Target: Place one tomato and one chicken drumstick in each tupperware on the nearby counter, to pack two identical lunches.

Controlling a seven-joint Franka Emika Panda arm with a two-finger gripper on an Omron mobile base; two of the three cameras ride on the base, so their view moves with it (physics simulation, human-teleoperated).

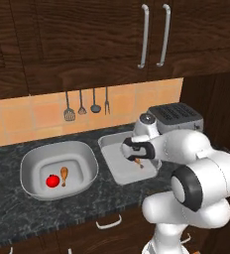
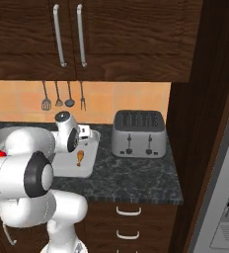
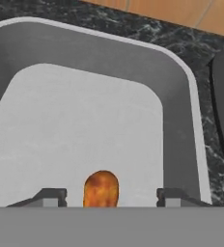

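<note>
The gripper [image 3: 103, 197] hung over the rectangular tray [image 1: 112, 163], fingers spread wide with a drumstick [image 3: 101, 189] between them, not clamped. The tray sat on the speckled counter [image 1: 102, 198] between the oval basin [image 1: 87, 155] and the toaster [image 2: 138, 133], with bare floor around the meat. The basin held a red tomato [image 1: 52, 181] beside a second browned drumstick [image 1: 64, 175].

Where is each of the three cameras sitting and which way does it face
Left base view: behind the arm's left, facing the black speckled counter and wide oval basin; white arm at lower right.
Right base view: behind its right, facing the silver slotted toaster; arm at lower left.
Hand view: on the hand, looking into the rectangular grey tray; open gripper.
All share the browned chicken drumstick in that tray.
</note>
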